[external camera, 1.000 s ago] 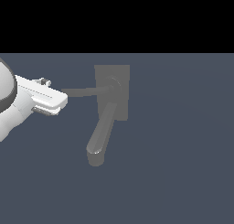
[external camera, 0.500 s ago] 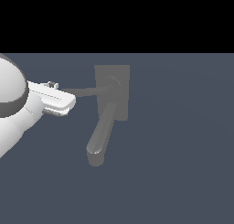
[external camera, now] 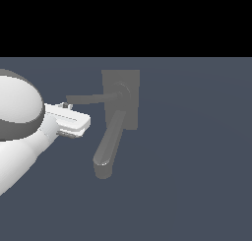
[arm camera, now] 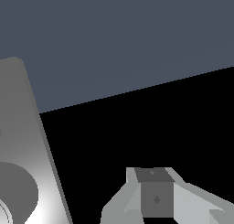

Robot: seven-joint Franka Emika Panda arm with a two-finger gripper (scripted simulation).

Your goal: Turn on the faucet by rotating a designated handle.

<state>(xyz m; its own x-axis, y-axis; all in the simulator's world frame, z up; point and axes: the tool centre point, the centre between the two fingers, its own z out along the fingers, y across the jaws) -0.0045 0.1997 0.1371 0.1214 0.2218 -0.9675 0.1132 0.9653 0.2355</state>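
The grey faucet has a rectangular base plate [external camera: 129,82] and a thick rounded spout [external camera: 108,144] running down toward the exterior view's lower left. The handle [external camera: 91,98] is a thin flat lever reaching from the round hub [external camera: 120,92] toward the exterior view's left. My gripper [external camera: 64,105] sits just under the lever's free end. Its short dark fingers are together with nothing between them, and I cannot tell whether they touch the lever. In the wrist view the base plate [arm camera: 27,141] and hub [arm camera: 13,195] fill one side, with the gripper [arm camera: 155,198] beside them.
My white arm [external camera: 19,136] fills the exterior view's left side. The faucet stands on a plain dark blue-grey surface [external camera: 197,161]. A black band spans the upper part of the exterior view.
My arm and gripper have moved toward the exterior view's right and a little lower, closer to the lever's free end. The handle and spout have not moved.
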